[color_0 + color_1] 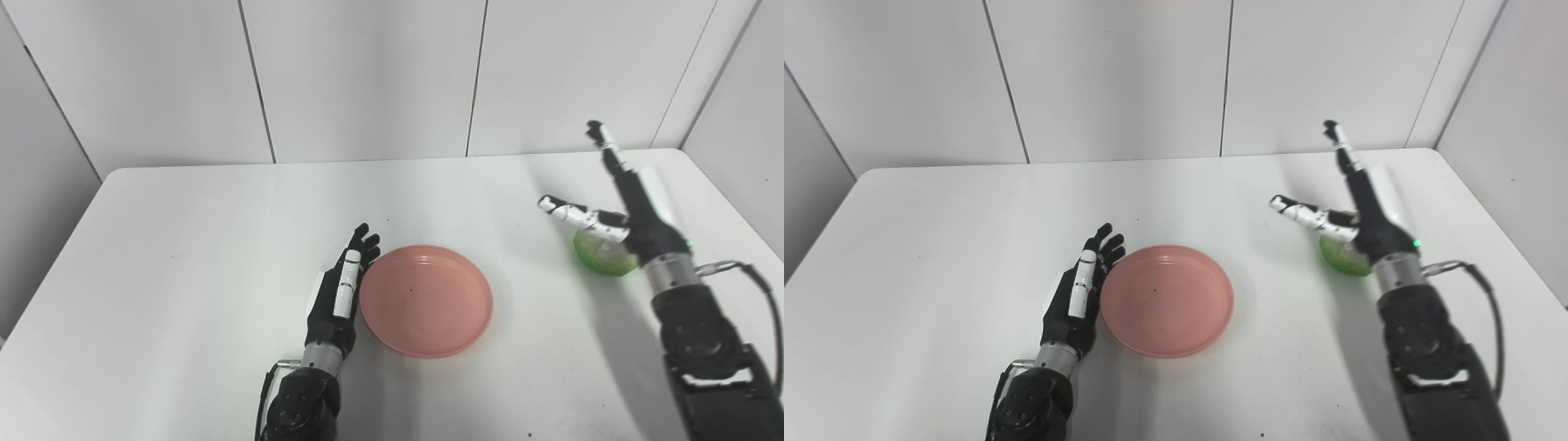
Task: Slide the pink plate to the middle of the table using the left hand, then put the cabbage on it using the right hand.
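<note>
Left hand stands on its edge, fingers spread, against the round, shallow pink plate mid-table. Right hand, splayed and empty, hovers over the pale green cabbage at right.

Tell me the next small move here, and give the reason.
Probably lower the right hand and close it on the cabbage. The pink plate already sits near the table's middle with the left hand open beside its rim, and the right hand is spread open just above the cabbage, not gripping it.
</note>
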